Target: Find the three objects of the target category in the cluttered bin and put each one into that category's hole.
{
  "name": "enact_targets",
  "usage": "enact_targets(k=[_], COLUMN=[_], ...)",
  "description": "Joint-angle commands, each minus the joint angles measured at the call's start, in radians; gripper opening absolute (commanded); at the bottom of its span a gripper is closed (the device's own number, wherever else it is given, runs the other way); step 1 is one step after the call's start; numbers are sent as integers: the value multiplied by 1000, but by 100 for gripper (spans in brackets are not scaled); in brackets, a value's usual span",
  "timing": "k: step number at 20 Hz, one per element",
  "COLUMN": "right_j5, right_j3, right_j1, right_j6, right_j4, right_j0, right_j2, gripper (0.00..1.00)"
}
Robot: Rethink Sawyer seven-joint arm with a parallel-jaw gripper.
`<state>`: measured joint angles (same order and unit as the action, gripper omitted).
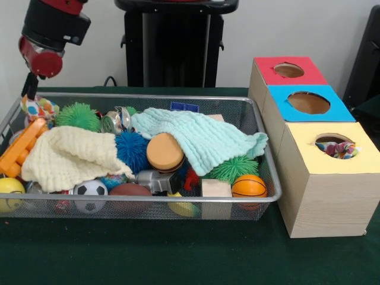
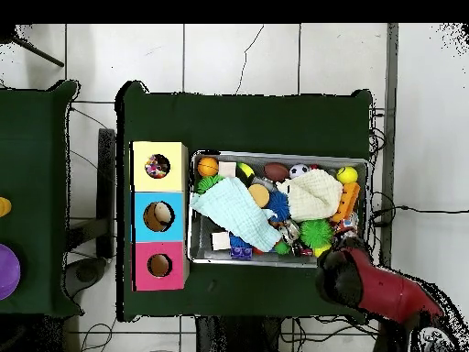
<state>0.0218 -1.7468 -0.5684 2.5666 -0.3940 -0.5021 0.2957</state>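
The wire mesh bin (image 1: 148, 200) holds many toys; it also shows in the overhead view (image 2: 275, 153). One polka-dot fabric bundle (image 1: 39, 108) lies in the bin's far left corner. My gripper (image 1: 29, 92) hangs from the red and black arm (image 1: 44, 35) right above this bundle, at or touching its top. In the overhead view the arm (image 2: 366, 280) covers that corner and hides the gripper. Another polka-dot bundle (image 1: 336, 148) sits inside the yellow-surrounded hole (image 1: 323, 139) of the pale wooden box, also seen from overhead (image 2: 158, 166). No third bundle shows.
A cream cloth (image 1: 71, 154) and a mint cloth (image 1: 196, 139) cover much of the bin. Green (image 1: 77, 116) and blue (image 1: 130, 148) pom balls, an orange toy (image 1: 21, 148) and small balls lie around. The blue-surrounded hole (image 1: 309, 103) and the red-surrounded hole (image 1: 289, 70) are behind the yellow one.
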Motion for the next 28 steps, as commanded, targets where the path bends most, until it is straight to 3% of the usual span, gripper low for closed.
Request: enact_targets(k=[1, 2, 5, 8, 13, 17, 23, 28], right_j5=[-146, -148, -209, -266, -419, -501, -522, -535], right_j3=[-176, -186, -241, -254, -240, -223, -247, -242], right_j1=[-71, -74, -55, -64, -186, -257, -344, -369], right_j6=[-76, -81, -138, -172, -153, -147, -152, -141], right_j4=[-38, -40, -30, -15, 27, 15, -10, -36], right_j0=[-208, -232, -396, -439, -353, -311, -287, -252], right_j2=[-428, -461, -682, -748, -655, -608, -607, -581], gripper=[0, 0, 0, 0, 0, 0, 0, 0])
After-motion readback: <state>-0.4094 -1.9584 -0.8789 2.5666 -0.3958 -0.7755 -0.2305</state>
